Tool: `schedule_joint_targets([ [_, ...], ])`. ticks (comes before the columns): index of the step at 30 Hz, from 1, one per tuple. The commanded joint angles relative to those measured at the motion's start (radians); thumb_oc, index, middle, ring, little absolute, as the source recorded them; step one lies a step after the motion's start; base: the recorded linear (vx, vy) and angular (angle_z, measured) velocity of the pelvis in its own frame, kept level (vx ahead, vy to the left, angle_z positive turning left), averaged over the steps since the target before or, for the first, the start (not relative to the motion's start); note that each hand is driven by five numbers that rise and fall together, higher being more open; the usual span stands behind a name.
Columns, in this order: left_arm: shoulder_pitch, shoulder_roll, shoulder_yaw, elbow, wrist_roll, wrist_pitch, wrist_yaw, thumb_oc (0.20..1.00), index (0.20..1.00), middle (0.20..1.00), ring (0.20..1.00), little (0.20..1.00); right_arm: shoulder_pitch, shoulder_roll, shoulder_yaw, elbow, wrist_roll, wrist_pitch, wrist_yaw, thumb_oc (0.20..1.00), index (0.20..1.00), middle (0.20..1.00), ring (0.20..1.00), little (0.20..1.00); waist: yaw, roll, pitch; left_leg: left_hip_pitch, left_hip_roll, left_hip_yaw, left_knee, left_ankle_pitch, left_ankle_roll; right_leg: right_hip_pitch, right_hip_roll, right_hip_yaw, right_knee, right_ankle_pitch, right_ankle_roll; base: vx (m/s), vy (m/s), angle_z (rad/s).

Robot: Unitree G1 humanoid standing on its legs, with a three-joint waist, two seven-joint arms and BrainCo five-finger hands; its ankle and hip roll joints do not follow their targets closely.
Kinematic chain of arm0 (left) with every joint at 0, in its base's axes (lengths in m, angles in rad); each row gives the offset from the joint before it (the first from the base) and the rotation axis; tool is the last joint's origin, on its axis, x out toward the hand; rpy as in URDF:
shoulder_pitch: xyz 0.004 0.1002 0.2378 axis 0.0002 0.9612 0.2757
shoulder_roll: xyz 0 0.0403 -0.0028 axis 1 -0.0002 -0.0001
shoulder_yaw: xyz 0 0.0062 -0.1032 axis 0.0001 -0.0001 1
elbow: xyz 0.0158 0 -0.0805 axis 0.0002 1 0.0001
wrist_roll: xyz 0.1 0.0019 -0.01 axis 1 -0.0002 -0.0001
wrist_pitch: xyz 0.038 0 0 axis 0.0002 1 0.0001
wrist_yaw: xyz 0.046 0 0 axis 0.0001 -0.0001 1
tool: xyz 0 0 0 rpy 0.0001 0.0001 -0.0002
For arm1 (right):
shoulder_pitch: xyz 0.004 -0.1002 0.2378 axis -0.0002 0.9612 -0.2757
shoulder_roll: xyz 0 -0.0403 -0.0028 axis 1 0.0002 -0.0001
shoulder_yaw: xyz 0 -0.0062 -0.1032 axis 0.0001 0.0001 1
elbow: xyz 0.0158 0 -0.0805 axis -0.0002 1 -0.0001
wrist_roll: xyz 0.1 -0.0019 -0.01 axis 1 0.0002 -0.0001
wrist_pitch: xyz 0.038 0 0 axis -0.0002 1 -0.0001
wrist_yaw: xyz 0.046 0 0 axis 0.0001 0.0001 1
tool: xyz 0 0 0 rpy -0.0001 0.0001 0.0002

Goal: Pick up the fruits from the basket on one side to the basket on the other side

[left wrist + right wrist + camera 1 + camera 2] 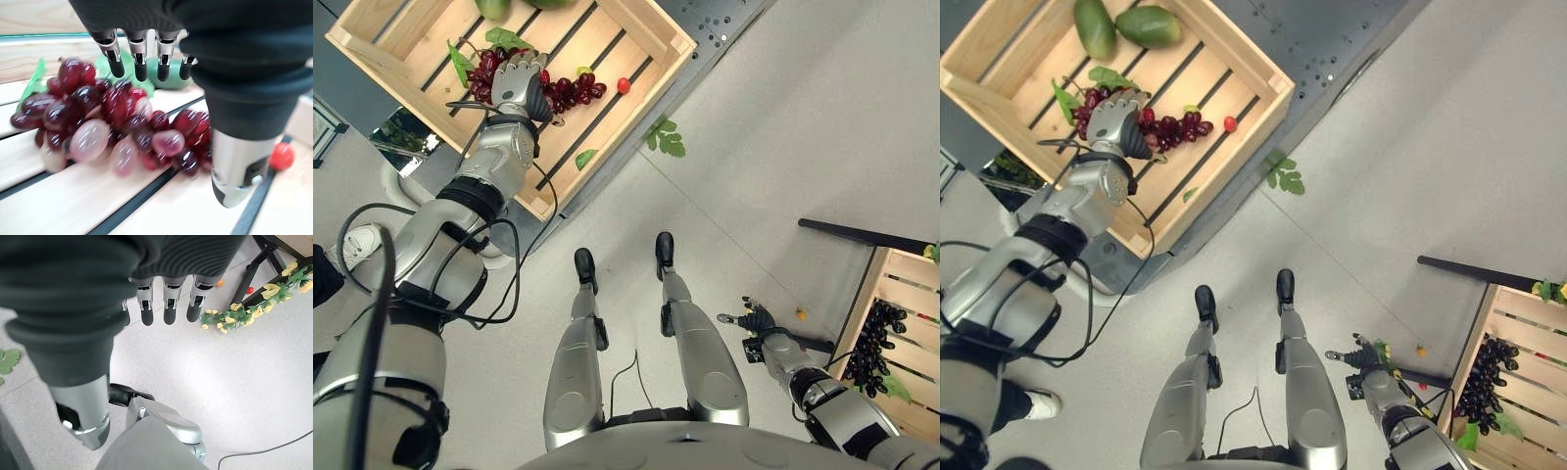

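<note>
- We see the left hand (519, 83) with straight, relaxed fingers (140, 66) spread just above a bunch of red grapes (112, 125), thumb apart and gripping nothing.
- The red grapes lie on the slats of the wooden crate (1263, 93) on the left, beside a small red fruit (1230, 123) and two green mangoes (1121, 26).
- Low on the right, the right hand (756, 321) hangs over the grey floor (773, 147), fingers loosely open and empty.
- Beside it, a second crate (862, 294) holds dark grapes (873, 345).
- A sprig of yellow flowers (254, 308) lies on the floor.
</note>
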Motion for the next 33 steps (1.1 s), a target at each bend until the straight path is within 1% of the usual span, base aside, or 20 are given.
schedule_joint_targets([
  [1,-0.166,0.005,-0.018,0.115,0.088,0.015,0.013,1.0,1.0,1.0,1.0,1.0,0.034,-0.003,-0.004,-0.01,0.036,-0.008,-0.017,1.0,1.0,1.0,1.0,1.0,-0.002,-0.038,0.003,-0.069,-0.044,0.005,0.0,0.018,0.007,-0.068,-0.039,0.024,0.014,0.03,0.13,0.0,0.0,0.0],
  [5,-0.161,0.016,-0.027,0.163,0.104,0.018,-0.002,1.0,1.0,1.0,1.0,1.0,0.038,-0.004,-0.008,-0.007,0.044,-0.012,-0.019,1.0,1.0,1.0,1.0,1.0,-0.004,-0.038,0.01,-0.079,-0.045,0.006,0.002,0.018,0.008,-0.08,-0.039,0.027,0.014,0.032,0.131,0.0,0.002,-0.01],
  [6,-0.156,0.029,-0.028,0.179,0.103,0.019,-0.012,1.0,1.0,1.0,1.0,1.0,0.038,-0.004,-0.004,-0.004,0.044,-0.013,-0.017,1.0,1.0,1.0,1.0,1.0,-0.002,-0.038,0.013,-0.078,-0.045,0.006,0.004,0.012,0.009,-0.081,-0.037,0.029,0.016,0.03,0.13,0.0,0.0,0.0],
  [7,-0.155,0.037,-0.031,0.186,0.109,0.02,-0.014,1.0,1.0,1.0,1.0,1.0,0.035,-0.004,-0.003,-0.004,0.046,-0.013,-0.018,1.0,1.0,1.0,1.0,1.0,-0.004,-0.038,0.013,-0.084,-0.045,0.005,0.003,0.018,0.009,-0.087,-0.039,0.029,0.015,0.034,0.13,0.0,0.011,-0.04],
  [13,-0.145,0.055,-0.025,0.203,0.112,0.025,-0.007,1.0,1.0,1.0,1.0,1.0,0.031,-0.005,0.002,-0.008,0.051,-0.022,-0.022,1.0,1.0,1.0,1.0,1.0,-0.006,-0.045,0.019,-0.094,-0.041,0.003,0.004,0.015,0.007,-0.098,-0.037,0.03,0.016,0.037,0.131,0.0,0.003,-0.01],
  [22,-0.149,0.031,-0.019,0.214,0.119,0.031,0.004,1.0,1.0,1.0,1.0,1.0,0.033,-0.005,0.007,-0.019,0.057,-0.032,-0.028,1.0,1.0,1.0,1.0,1.0,-0.012,-0.059,0.031,-0.115,-0.044,-0.002,0.002,0.019,0.007,-0.116,-0.036,0.028,0.014,0.042,0.134,0.0,0.0,0.0],
  [24,-0.151,0.029,-0.018,0.214,0.117,0.03,0.004,0.884,0.884,0.884,0.884,0.884,0.032,-0.004,0.007,-0.019,0.059,-0.033,-0.03,1.0,1.0,1.0,1.0,1.0,-0.013,-0.061,0.033,-0.117,-0.044,-0.001,0.002,0.019,0.007,-0.119,-0.036,0.029,0.015,0.043,0.134,0.0,0.0,0.0],
  [25,-0.154,0.029,-0.018,0.216,0.115,0.031,0.006,0.586,0.586,0.586,0.586,0.586,0.032,-0.004,0.007,-0.019,0.06,-0.035,-0.03,1.0,1.0,1.0,1.0,1.0,-0.014,-0.062,0.034,-0.12,-0.044,0.0,0.001,0.019,0.007,-0.121,-0.035,0.03,0.014,0.044,0.134,0.0,0.0,0.0],
  [26,-0.154,0.028,-0.015,0.217,0.11,0.031,0.005,0.322,0.322,0.322,0.322,0.322,0.032,-0.004,0.007,-0.018,0.061,-0.035,-0.031,1.0,1.0,1.0,1.0,1.0,-0.015,-0.063,0.035,-0.122,-0.045,0.0,0.001,0.02,0.007,-0.123,-0.036,0.03,0.013,0.045,0.135,0.0,0.0,0.0],
  [27,-0.151,0.024,-0.008,0.226,0.101,0.03,0.0,0.2,0.2,0.2,0.2,0.2,0.035,-0.004,0.004,-0.016,0.065,-0.035,-0.03,1.0,1.0,1.0,1.0,1.0,-0.017,-0.064,0.036,-0.128,-0.045,0.0,0.0,0.021,0.007,-0.128,-0.038,0.03,0.012,0.047,0.136,0.0,0.0,0.0],
  [33,-0.144,0.021,0.005,0.226,0.084,0.027,-0.007,0.2,0.2,0.2,0.2,0.2,0.038,-0.003,0.0,-0.013,0.068,-0.033,-0.026,1.0,1.0,1.0,1.0,1.0,-0.018,-0.063,0.036,-0.136,-0.046,0.002,0.0,0.02,0.008,-0.138,-0.038,0.032,0.012,0.049,0.137,0.0,0.0,0.0],
])
